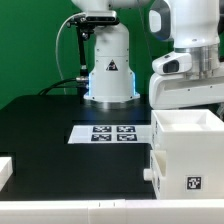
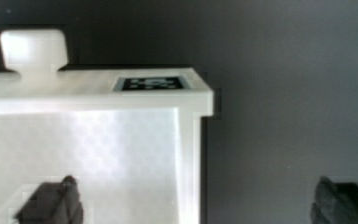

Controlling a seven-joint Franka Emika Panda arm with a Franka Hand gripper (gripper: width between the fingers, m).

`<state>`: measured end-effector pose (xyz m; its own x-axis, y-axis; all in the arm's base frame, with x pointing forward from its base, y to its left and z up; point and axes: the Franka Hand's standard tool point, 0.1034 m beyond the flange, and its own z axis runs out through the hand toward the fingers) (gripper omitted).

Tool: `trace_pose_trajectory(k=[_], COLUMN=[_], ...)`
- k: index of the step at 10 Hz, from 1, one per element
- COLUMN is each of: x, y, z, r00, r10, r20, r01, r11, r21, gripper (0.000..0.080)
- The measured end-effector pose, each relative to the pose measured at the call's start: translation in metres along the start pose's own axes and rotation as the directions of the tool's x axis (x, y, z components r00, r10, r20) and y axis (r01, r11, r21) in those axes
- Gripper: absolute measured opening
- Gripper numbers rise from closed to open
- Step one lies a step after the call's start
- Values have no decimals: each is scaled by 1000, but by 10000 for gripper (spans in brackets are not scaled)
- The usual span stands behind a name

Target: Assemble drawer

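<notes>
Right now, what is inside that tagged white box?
The white box shows only bare white inner walls near its rim. Its floor is hidden behind the front wall.

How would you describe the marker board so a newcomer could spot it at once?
Look at the black table in front of the robot's base. Near its middle lies the marker board, a thin white sheet. Unlike the taller white box at the exterior view's right, it lies flat and carries four tags in a square.

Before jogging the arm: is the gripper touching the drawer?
Cannot tell. The wrist view shows the gripper open, no plain contact or gap; the exterior view hides its fingertips above the drawer.
</notes>
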<state>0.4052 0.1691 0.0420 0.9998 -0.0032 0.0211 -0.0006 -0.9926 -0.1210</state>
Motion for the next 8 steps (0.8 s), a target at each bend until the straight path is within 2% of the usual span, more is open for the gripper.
trace_pose_trajectory(k=[2, 4, 5, 7, 8], x=[-7, -8, -8, -8, -8], y=[-5, -5, -5, -5, -5], z=[18, 28, 28, 29, 29], r00=[1000, 999, 999, 999, 999], r10=[-8, -16, -18, -22, -23], r20=[-9, -41, -36, -35, -35], r01=[8, 17, 18, 22, 24], r11=[1000, 1000, 1000, 1000, 999], r21=[11, 23, 22, 22, 22], gripper=[649, 649, 649, 406, 406])
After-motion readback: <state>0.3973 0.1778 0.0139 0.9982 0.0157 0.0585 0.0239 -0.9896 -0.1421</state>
